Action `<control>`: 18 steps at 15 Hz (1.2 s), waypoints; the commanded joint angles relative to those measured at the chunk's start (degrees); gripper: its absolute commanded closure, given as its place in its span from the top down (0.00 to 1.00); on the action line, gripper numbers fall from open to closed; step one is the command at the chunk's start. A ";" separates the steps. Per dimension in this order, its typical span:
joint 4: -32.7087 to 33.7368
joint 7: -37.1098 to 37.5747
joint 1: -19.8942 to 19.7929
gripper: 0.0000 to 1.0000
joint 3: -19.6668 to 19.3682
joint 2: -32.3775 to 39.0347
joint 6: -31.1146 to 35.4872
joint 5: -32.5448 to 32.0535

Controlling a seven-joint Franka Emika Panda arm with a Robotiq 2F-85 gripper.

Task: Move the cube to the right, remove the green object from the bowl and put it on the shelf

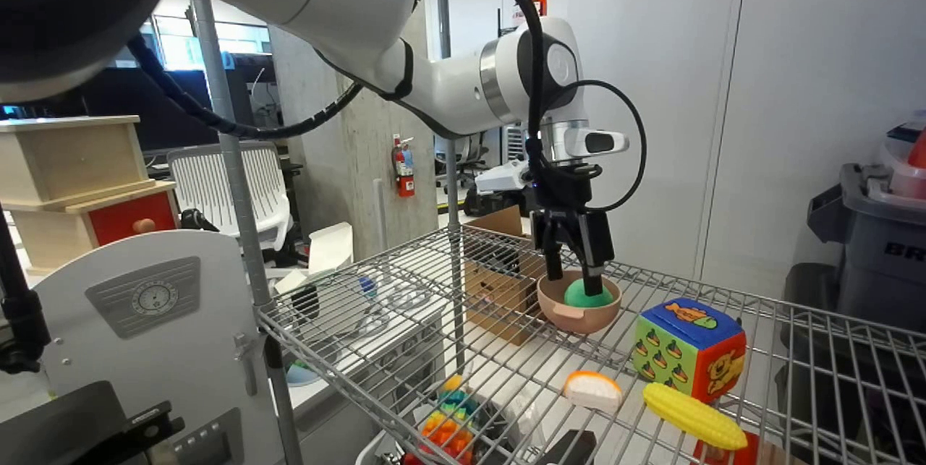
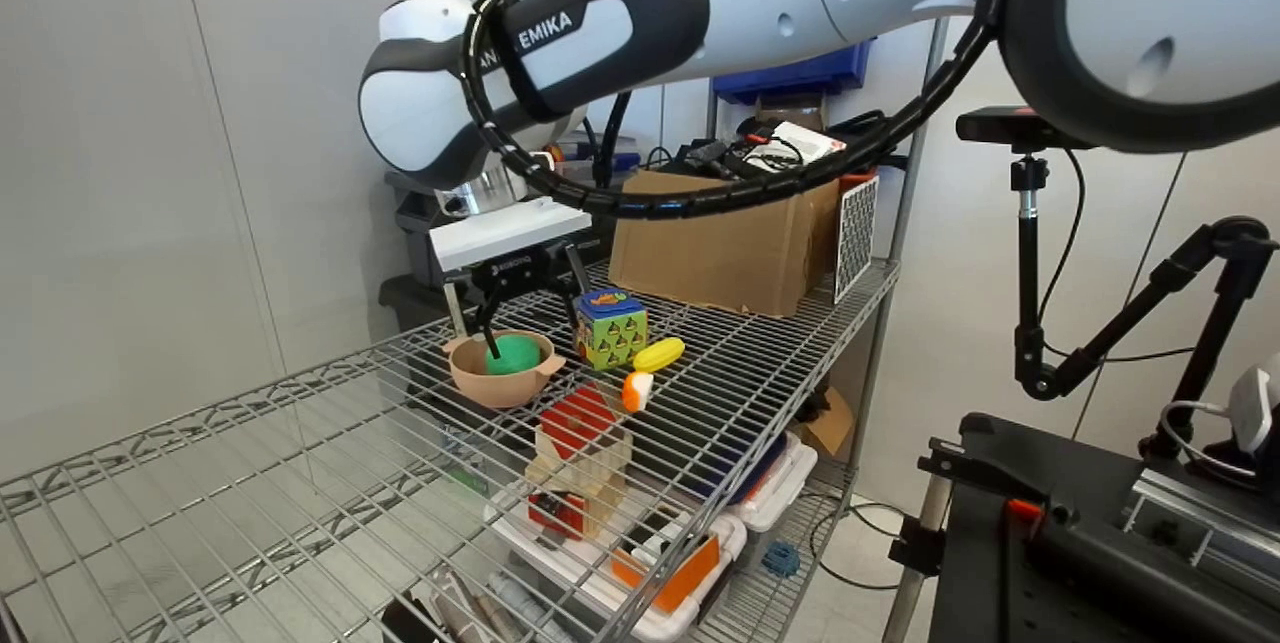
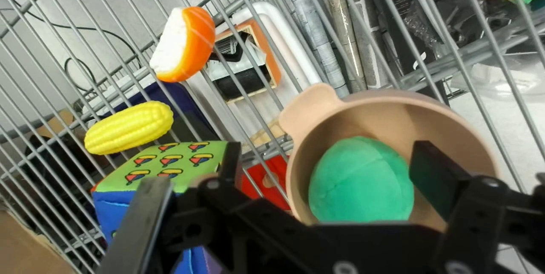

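Observation:
The green ball sits in the tan bowl, which stands upright on the chrome wire shelf. Ball and bowl show in both exterior views. The cube stands on the shelf close beside the bowl; it also shows in the wrist view. My gripper points down over the bowl, open and empty. In the wrist view, the ball lies between the fingers. The right finger is close beside the ball over the bowl; the left finger appears between bowl and cube.
A yellow corn toy and an orange and white toy piece lie on the shelf near the cube. A cardboard box stands farther along the shelf in an exterior view. Upright posts rise at the shelf corners. Bins and toys lie below the grid.

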 commanded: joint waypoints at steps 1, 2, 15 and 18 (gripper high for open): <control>2.06 2.45 -0.55 1.00 -0.17 1.24 -0.54 0.71; 1.98 3.06 -0.71 1.00 -0.24 1.27 -0.76 0.70; 3.01 7.29 -2.24 0.01 -3.88 3.33 -3.02 4.03; 2.61 6.28 -2.72 0.00 -3.85 3.01 -4.08 4.99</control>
